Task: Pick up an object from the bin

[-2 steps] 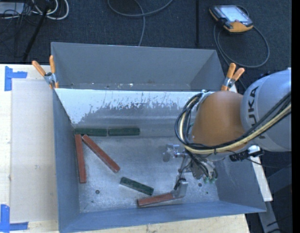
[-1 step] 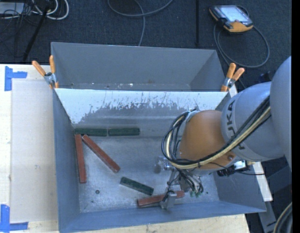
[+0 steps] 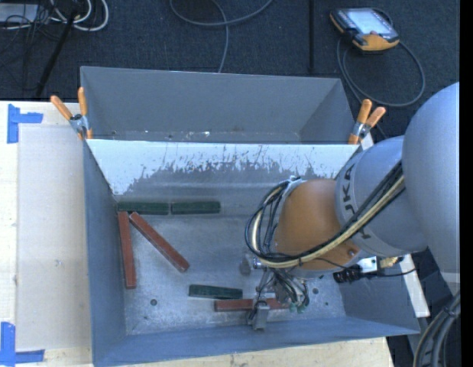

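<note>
1. Since the brown stick [image 3: 234,306] lies flat by the bin [image 3: 221,348]'s front wall, long axis left-right, the gripper [image 3: 260,312] sits over its right end.
2. Open or closed: can't tell.

rear bars [image 3: 194,207] end-to-end | left bars [image 3: 158,242] meeting | front bars [image 3: 215,290] side-by-side, perhaps touching

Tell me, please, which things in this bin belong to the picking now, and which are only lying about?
Job in hand: end effector, low by the bin's front wall; short red-brown bar at its tip.

Lying about: lone dark green bar just behind it; straight red-brown bar and slanted red-brown bar at the left; two dark green bars end to end at the back.
</note>
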